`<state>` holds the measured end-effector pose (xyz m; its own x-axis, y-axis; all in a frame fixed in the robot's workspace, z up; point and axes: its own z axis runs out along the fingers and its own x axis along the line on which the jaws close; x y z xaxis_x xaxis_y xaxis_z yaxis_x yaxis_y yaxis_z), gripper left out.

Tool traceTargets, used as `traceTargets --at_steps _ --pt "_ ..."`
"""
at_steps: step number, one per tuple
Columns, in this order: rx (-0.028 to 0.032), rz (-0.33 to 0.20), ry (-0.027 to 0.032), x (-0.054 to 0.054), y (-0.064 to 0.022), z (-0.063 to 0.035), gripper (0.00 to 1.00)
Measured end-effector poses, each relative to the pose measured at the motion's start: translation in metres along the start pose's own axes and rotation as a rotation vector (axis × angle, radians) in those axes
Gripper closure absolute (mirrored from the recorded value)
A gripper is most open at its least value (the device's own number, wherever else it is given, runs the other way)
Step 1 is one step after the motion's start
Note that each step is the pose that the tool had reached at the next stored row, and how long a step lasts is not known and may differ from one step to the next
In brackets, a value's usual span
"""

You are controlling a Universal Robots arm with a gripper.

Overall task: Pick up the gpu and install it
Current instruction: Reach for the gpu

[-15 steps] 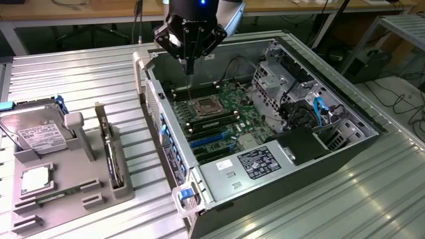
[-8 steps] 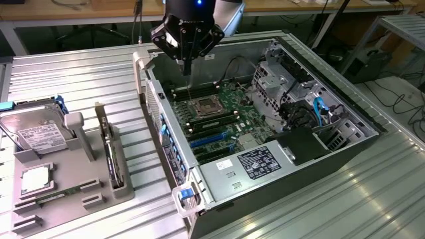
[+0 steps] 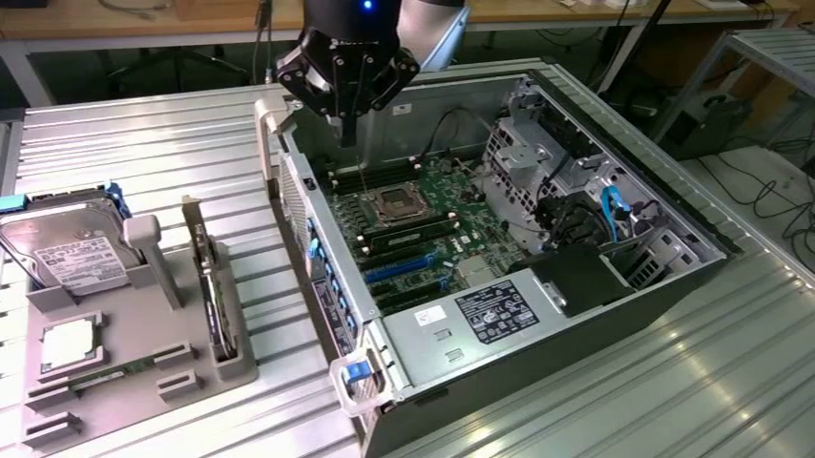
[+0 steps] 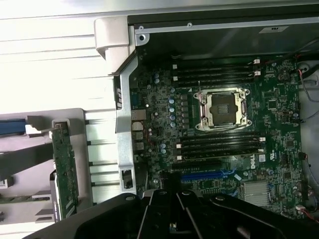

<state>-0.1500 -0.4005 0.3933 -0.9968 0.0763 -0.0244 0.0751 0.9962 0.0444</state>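
The gpu point(image 3: 212, 291) stands on edge in a slot of the grey holder point(image 3: 191, 358), at the exterior view's left beside the open computer case point(image 3: 637, 286). In the wrist view its green circuit board point(image 4: 65, 169) faces the camera. My gripper point(image 3: 346, 134) hangs over the far part of the case, above the motherboard point(image 3: 414, 224) near the empty processor socket point(image 4: 222, 107). Its fingers are shut with nothing between them. It is well apart from the gpu. The gripper's black body point(image 4: 175, 211) hides part of the blue expansion slots point(image 4: 204, 175).
A silver hard drive point(image 3: 64, 253), a processor chip point(image 3: 71, 343) and a memory stick point(image 3: 114, 374) also sit in the holder. Inside the case are the power supply point(image 3: 497, 315), drive cages point(image 3: 535, 153) and blue cables point(image 3: 614, 215). The case wall point(image 3: 296, 191) rises between holder and motherboard.
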Motion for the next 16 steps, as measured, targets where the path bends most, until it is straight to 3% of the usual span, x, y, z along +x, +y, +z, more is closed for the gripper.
traceTargets --at_steps 16 --pt "0.0000 0.000 0.0000 0.015 -0.0014 -0.0004 0.89"
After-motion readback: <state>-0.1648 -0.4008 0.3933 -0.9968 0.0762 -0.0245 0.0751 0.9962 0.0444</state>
